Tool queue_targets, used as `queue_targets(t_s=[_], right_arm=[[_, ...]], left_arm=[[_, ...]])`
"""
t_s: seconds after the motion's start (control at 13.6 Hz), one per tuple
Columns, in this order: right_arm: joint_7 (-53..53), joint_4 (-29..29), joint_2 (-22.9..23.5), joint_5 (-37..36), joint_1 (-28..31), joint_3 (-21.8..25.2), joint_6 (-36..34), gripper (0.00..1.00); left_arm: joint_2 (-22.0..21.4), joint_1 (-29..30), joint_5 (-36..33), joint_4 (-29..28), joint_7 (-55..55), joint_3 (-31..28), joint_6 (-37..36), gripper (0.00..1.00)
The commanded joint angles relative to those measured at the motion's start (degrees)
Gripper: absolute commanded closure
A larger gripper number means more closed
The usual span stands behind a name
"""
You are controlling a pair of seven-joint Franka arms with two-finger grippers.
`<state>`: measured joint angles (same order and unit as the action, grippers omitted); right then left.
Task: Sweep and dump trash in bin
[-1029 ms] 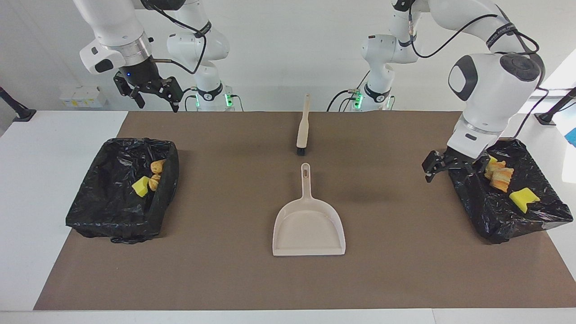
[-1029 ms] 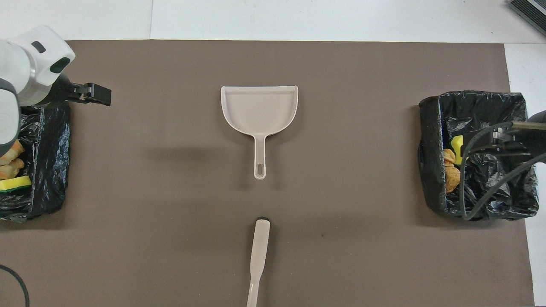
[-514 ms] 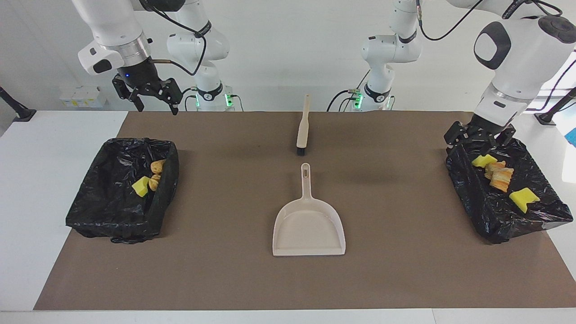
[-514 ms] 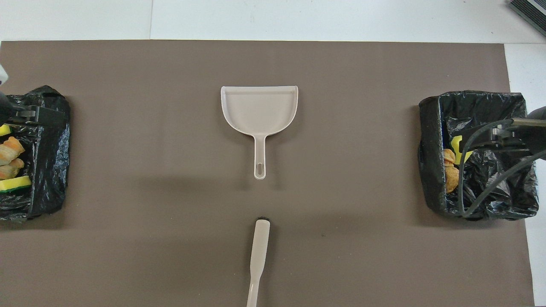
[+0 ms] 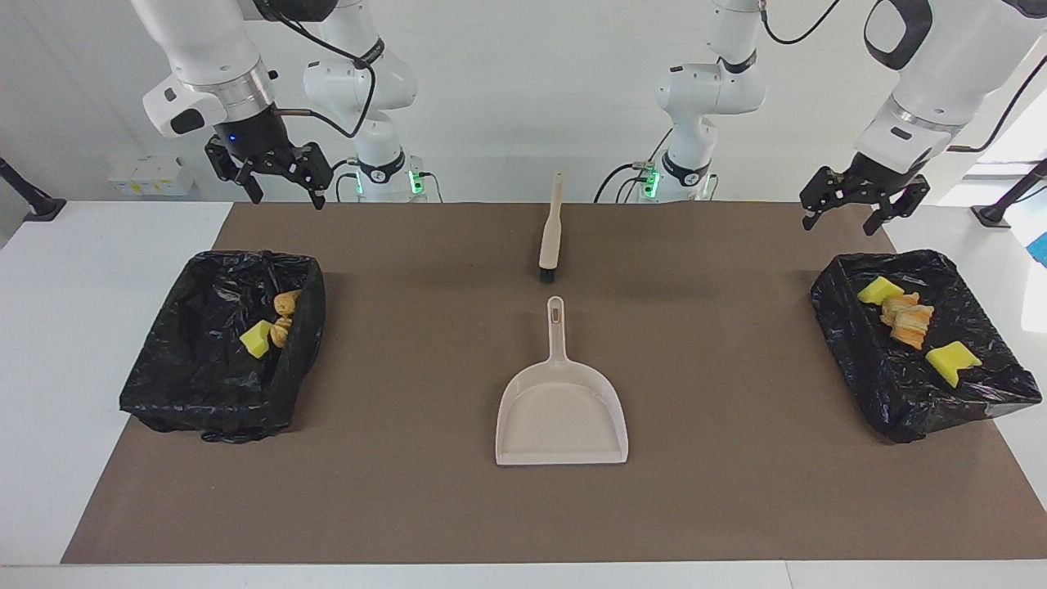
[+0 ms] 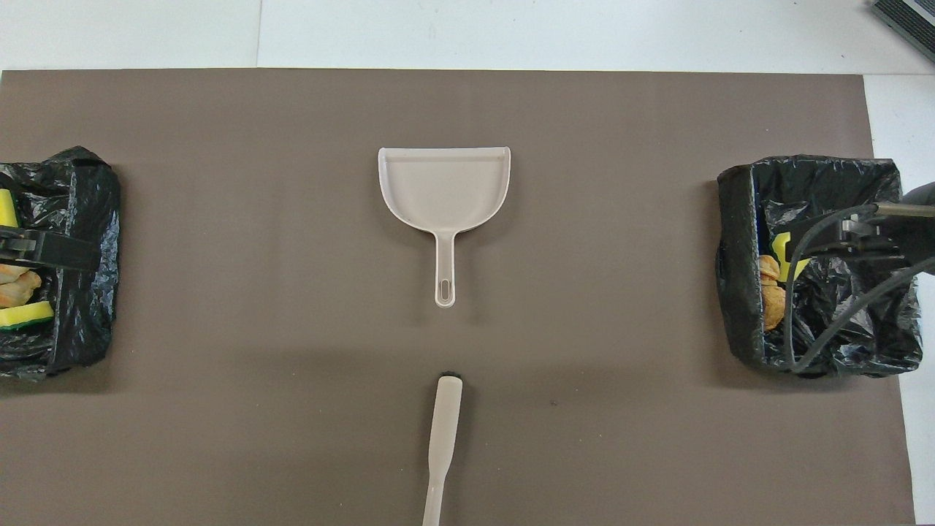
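Note:
The trash lies in two black-bagged bins. The bin (image 5: 867, 380) at the left arm's end holds two yellow sponge chunks (image 5: 879, 290) and brown bread-like pieces (image 5: 906, 321). The bin (image 5: 196, 393) at the right arm's end holds a yellow chunk (image 5: 256, 339) and brown pieces (image 5: 285, 304). My left gripper (image 5: 840, 222) hangs open and empty high over its bin. My right gripper (image 5: 286, 199) waits open and empty high over the other bin. In the overhead view one left finger (image 6: 51, 250) crosses its bin (image 6: 80, 219).
A beige dustpan (image 5: 561, 409) lies mid-mat, its handle pointing toward the robots. A beige brush (image 5: 551, 229) lies in line with it, nearer to the robots, bristles toward the pan. The overhead view shows the dustpan (image 6: 443, 183) and brush (image 6: 443, 446) too. A brown mat (image 5: 409, 507) covers the table.
My left gripper has risen from the rim of its bin and drawn back toward the robots, still open. The right gripper has barely shifted.

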<state>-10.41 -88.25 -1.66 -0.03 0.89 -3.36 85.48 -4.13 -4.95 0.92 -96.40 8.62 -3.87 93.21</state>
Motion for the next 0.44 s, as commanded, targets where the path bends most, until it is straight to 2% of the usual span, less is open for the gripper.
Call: queue_targets(t_s=[0.0,0.37], right_arm=[[1.9,-0.8,-0.6,1.3,0.4,0.0,0.5,0.0],[1.6,-0.8,-0.6,1.3,0.4,0.0,0.4,0.0]], left_arm=[[-1.6,-0.4,-0.5,-2.6,-1.0,-0.1,1.2,0.0],[-0.7,0.1,0.0,-1.0,-0.1,-0.2,2.2,0.0]])
